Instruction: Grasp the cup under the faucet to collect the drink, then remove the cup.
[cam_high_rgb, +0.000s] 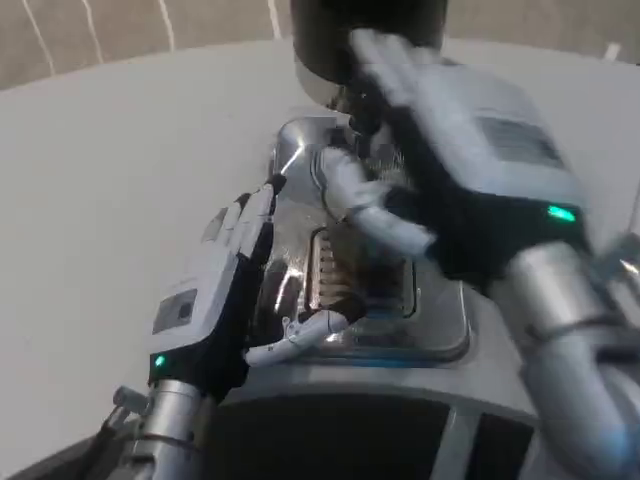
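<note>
My right hand is motion-blurred above the shiny metal drip tray. Its fingers stretch straight toward the black dispenser body, and its thumb hangs spread below the palm. I cannot make out the cup; the space under the faucet is hidden behind this hand. My left hand stands on edge at the tray's left rim, fingers apart and pointing away from me, thumb lying over the tray's front edge. It holds nothing.
The slotted grate sits in the middle of the tray. A dark housing fills the near bottom. The white table stretches out to the left.
</note>
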